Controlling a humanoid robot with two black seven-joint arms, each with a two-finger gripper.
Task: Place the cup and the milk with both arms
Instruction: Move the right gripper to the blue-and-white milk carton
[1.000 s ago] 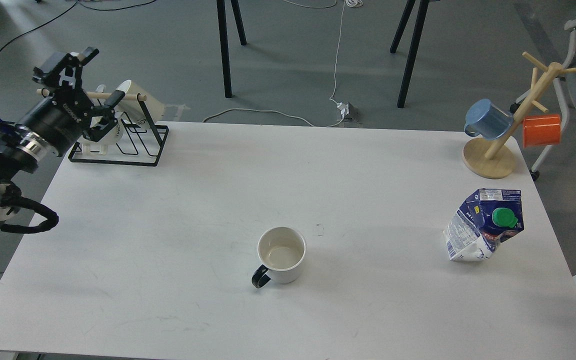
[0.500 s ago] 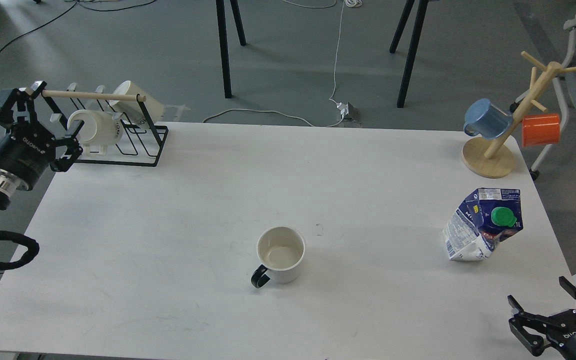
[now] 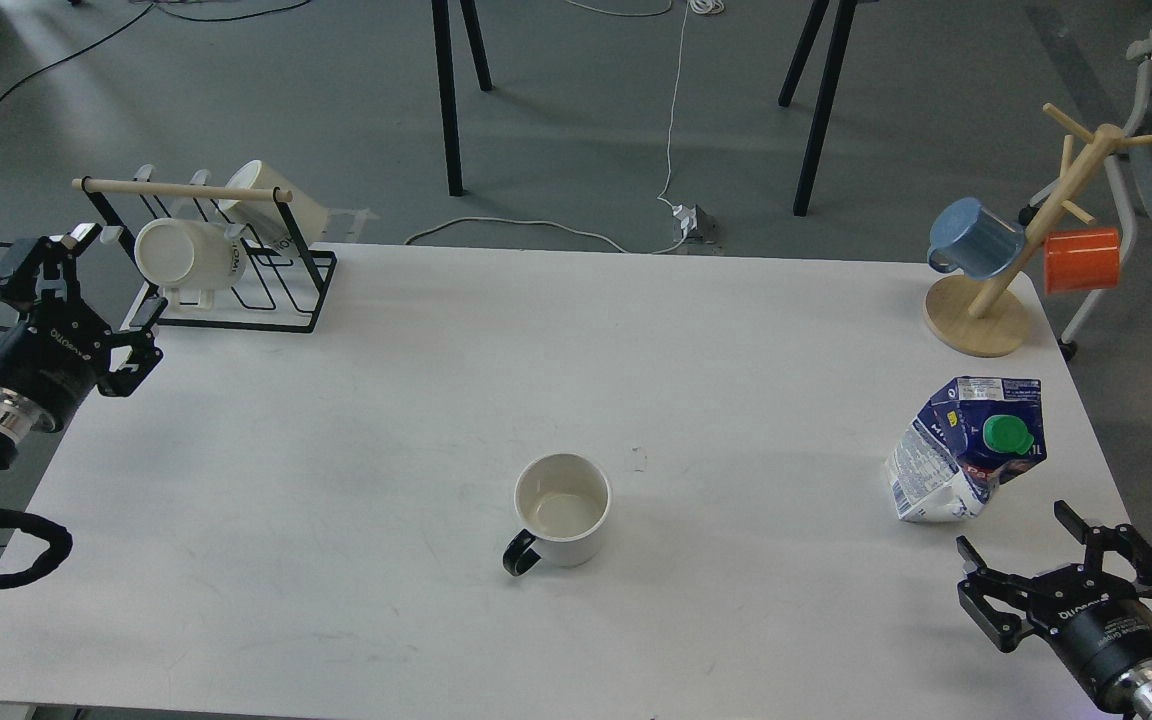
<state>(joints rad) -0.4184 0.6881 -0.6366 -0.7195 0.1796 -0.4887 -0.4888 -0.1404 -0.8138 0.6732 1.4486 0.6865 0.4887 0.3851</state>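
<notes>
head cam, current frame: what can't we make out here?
- Dented dark blue and white gable-top milk carton: label print too small to read.
- Cream mugs in the black wire rack: lettering partly hidden by the wires.
- Open right gripper: its arm is cut off by the bottom edge.

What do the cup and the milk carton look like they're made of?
Cup: probably glazed ceramic, judging by its smooth cream-white walls, thick rim and black loop handle. Milk carton: likely coated paperboard, since its printed sides are dented and creased; its green cap looks plastic.
</notes>
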